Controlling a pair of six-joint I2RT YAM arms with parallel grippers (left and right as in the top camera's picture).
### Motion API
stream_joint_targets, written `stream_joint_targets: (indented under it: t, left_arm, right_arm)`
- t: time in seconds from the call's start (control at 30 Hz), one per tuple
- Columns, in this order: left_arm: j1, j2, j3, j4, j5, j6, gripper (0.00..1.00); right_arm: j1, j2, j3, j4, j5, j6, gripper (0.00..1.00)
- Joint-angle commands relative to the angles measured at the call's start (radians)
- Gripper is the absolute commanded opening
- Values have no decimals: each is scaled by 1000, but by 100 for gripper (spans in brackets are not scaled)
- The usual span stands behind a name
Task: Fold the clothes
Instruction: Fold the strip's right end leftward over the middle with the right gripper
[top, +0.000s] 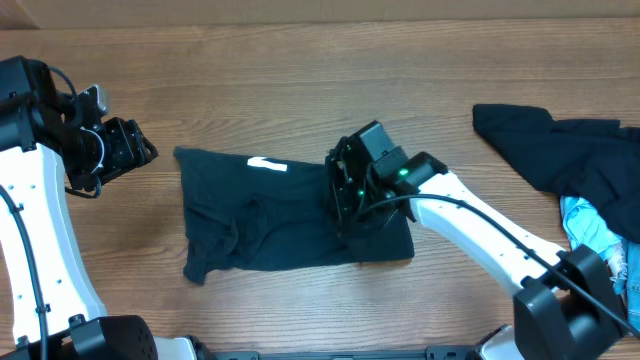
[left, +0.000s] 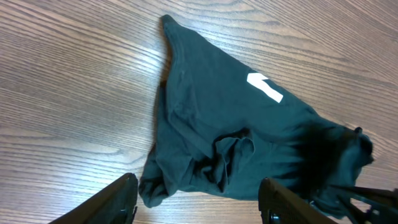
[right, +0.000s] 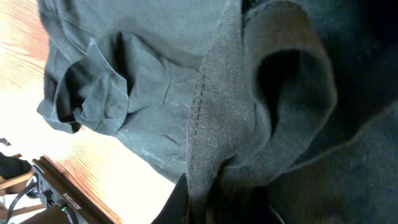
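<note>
The dark navy-black T-shirt (top: 262, 218) lies partly folded in the middle of the table, with one white mark (top: 267, 165) showing near its far edge. My right gripper (top: 350, 195) is over the shirt's right part and is shut on a fold of its fabric (right: 217, 143). My left gripper (top: 135, 148) is open and empty, above bare wood left of the shirt. The left wrist view shows the shirt (left: 230, 124) ahead of its two spread fingers (left: 199, 205), with a crumpled sleeve near its front left.
A pile of other clothes sits at the right edge: a dark garment (top: 570, 150) and a light blue one (top: 600, 232). The wooden table (top: 300, 80) surrounds the shirt. The right arm's white link (top: 480, 235) crosses the table's front right.
</note>
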Motion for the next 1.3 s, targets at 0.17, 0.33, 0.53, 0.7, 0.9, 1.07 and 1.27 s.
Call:
stream_joint_targets:
  t: [0.17, 0.33, 0.53, 0.7, 0.9, 1.07, 1.27]
  left_arm:
    - [-2, -12, 23, -6, 11, 23, 66]
    - [-2, -12, 23, -3, 11, 23, 68]
    - [-2, -11, 23, 16, 11, 22, 70]
    - [-2, -11, 23, 11, 11, 23, 70]
    - [-2, -11, 23, 4, 10, 23, 71]
    - [-2, -11, 23, 10, 1, 23, 82]
    - [-2, -11, 23, 28, 2, 23, 82]
  right_arm:
    - [51, 46, 15, 176, -120, 159, 64]
    - [-83, -34, 15, 84, -129, 124, 37]
    - [-151, 68, -120, -4, -51, 167, 4]
    - [3, 135, -130, 247, -254, 180, 4]
    - [72, 60, -70, 312, -348, 74, 4]
    - [-185, -80, -69, 104, -163, 91, 4]
    - [-297, 66, -92, 94, -92, 146, 4]
